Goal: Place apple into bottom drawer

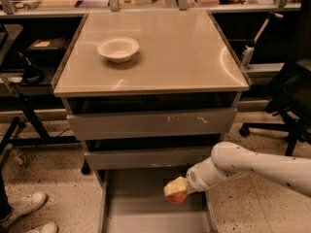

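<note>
The gripper (pixel 175 188) is clasping the apple (pixel 178 198), which is hanging just under its fingertips over the open bottom drawer (pixel 141 212), below the counter's (pixel 170 57) front edge, toward its right corner. A white bowl (pixel 118 48) is sitting near the counter's left edge.

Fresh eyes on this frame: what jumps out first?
First, the white arm reaching in from the right, its gripper shut on the apple and held over the right side of the open bottom drawer at the foot of the cabinet. After that, the white bowl sitting on the cabinet top, towards its left.
</note>
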